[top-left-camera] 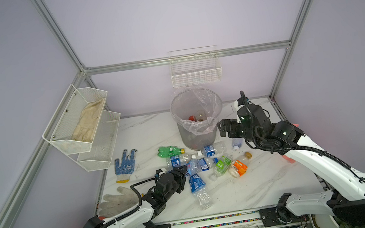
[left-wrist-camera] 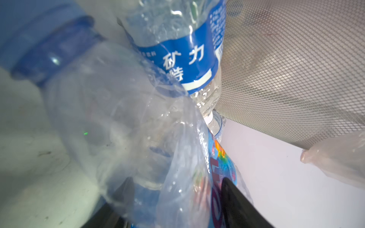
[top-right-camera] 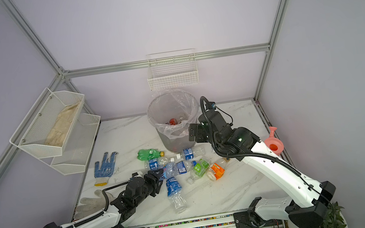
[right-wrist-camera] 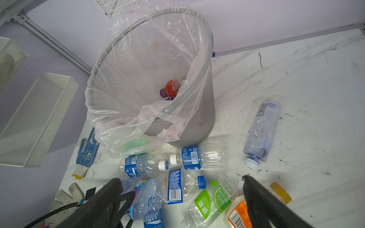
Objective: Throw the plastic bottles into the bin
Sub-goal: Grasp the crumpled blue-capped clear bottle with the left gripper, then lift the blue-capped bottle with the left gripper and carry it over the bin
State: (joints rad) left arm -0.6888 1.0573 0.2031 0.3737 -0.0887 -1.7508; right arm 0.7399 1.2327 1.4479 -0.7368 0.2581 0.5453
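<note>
Left gripper (top-left-camera: 184,176) is straddling a crushed bottle (right-wrist-camera: 147,197) among bottles (top-left-camera: 209,150) lying on the table (top-left-camera: 255,189) before the bin (top-left-camera: 199,138), grip unconfirmed, right gripper (right-wrist-camera: 181,180) hanging spread, empty; slick crumpled plastic risks squirting free or dragging neighbours.

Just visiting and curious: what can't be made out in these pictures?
- Bottle count inside the bin: both top views, wall and bag hide most.
- Whether the left claw grips anything: left wrist view, bottles too close, blurred.
- Pink object: a top view, right arm covers most.
</note>
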